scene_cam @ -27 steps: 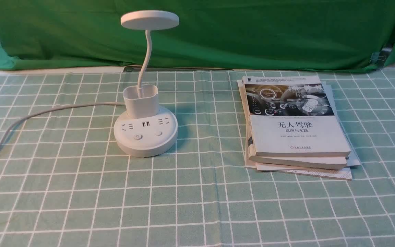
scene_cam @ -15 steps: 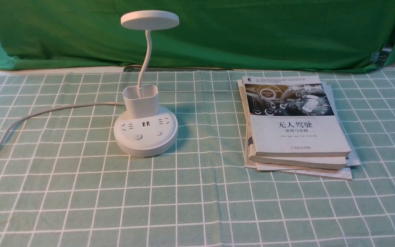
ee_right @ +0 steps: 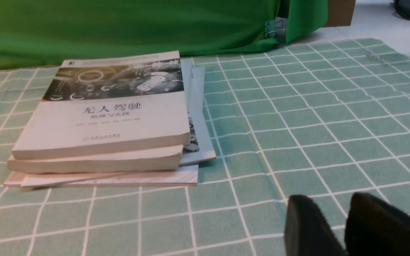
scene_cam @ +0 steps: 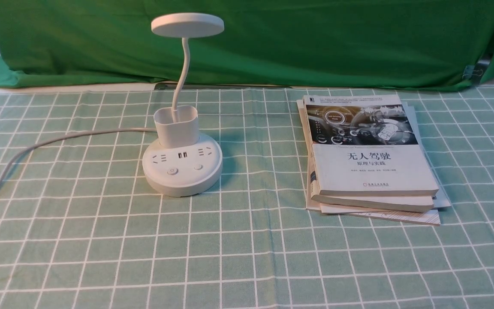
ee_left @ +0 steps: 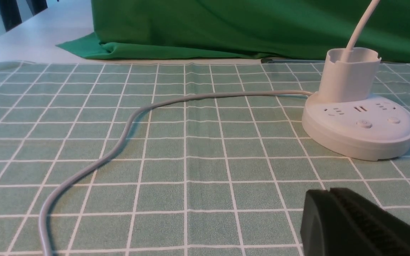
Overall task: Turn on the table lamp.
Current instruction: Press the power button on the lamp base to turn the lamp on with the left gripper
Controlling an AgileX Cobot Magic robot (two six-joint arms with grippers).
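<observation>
The white table lamp (scene_cam: 182, 171) stands left of centre on the checked cloth, its flat disc head (scene_cam: 187, 24) raised on a thin curved neck above the cup-like holder (scene_cam: 176, 126). No glow shows at the head. Two round buttons (scene_cam: 172, 171) sit on the front of the base, below the sockets. In the left wrist view the base (ee_left: 359, 137) lies ahead and to one side of my left gripper (ee_left: 328, 190), which is shut and empty, well short of it. My right gripper (ee_right: 330, 195) is open, empty, low over the cloth near the books.
A stack of books (scene_cam: 367, 159) lies right of the lamp, also in the right wrist view as books (ee_right: 101, 121). The lamp's grey cord (scene_cam: 58, 139) snakes off to the left over the cloth. A green backdrop (scene_cam: 315, 43) hangs along the table's far edge.
</observation>
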